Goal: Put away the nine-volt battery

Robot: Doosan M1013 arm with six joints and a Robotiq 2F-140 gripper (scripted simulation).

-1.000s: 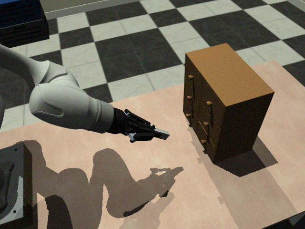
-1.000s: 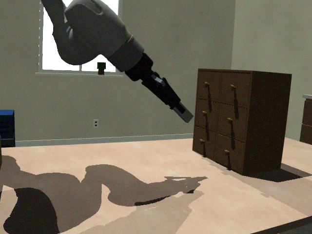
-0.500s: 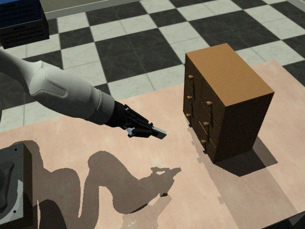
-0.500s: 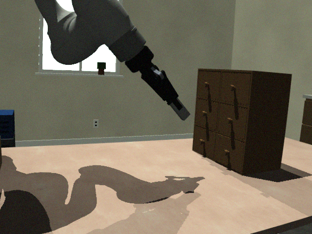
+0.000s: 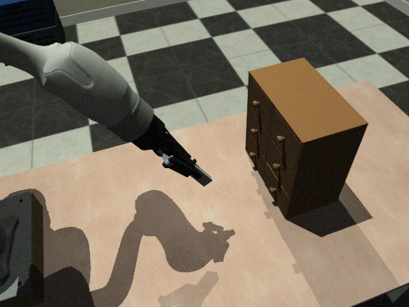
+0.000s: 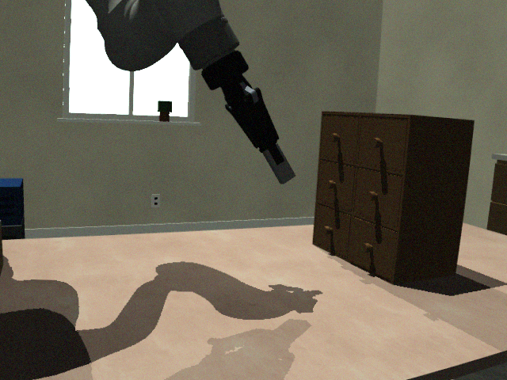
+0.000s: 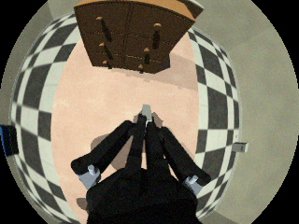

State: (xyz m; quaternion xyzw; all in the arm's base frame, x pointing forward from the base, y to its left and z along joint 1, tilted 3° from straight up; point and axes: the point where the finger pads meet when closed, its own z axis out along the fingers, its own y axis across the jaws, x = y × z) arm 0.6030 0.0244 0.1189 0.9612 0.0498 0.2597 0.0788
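My fingers [image 5: 202, 176] [image 6: 281, 167] are closed, pinching the nine-volt battery; the brown wooden chest [image 5: 307, 102] [image 6: 433, 196] [image 7: 126, 35] stands upright, six knobbed drawers in two columns, all looking pushed in.

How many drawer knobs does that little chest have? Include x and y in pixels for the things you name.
6 knobs [image 5: 280, 138] [image 6: 377, 142] [image 7: 157, 25] on the chest [image 5: 310, 99] [image 6: 433, 196] [image 7: 112, 42]: two columns of three, one knob per drawer front, at the top, middle and bottom. The chest's far sides are hidden.
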